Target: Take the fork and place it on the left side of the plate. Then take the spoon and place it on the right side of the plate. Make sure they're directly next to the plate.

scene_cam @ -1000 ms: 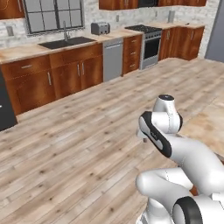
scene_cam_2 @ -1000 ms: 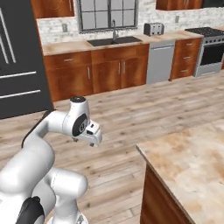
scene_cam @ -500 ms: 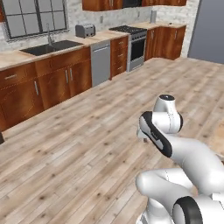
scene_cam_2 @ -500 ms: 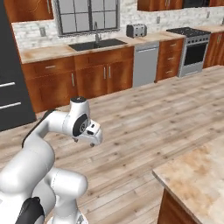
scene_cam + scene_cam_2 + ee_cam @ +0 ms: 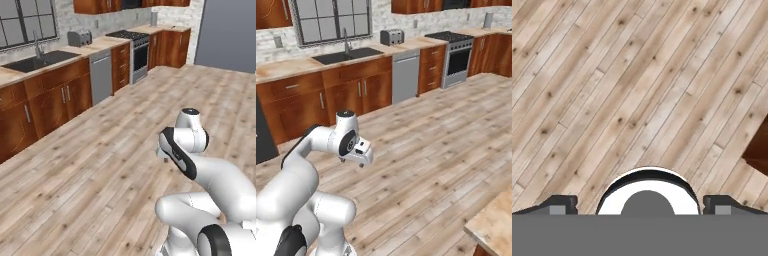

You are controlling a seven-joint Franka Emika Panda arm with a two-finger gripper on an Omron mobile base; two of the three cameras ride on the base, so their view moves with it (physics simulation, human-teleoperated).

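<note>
The fork, the spoon and the plate are out of view. My arm is folded close over the base, with the hand pointing down at the wooden floor [image 5: 637,90]. The gripper [image 5: 162,150] hangs in front of the white elbow, and from the other side the gripper [image 5: 360,156] sits well above the shoulder. In the hand view the gripper [image 5: 640,205] has its two dark fingertips [image 5: 559,204] standing wide apart. It is open and nothing lies between the fingers.
Brown cabinets with a sink [image 5: 348,55], a toaster [image 5: 391,36], a dishwasher [image 5: 101,75] and a stove [image 5: 456,55] line the far wall. A stone counter corner [image 5: 496,225] juts in at lower right. Open plank floor [image 5: 100,165] lies between.
The whole picture has shifted, so the camera moved with the base: the cabinets slid left and the stone counter drew back to the lower right. The arm kept its folded pose and the gripper stayed open.
</note>
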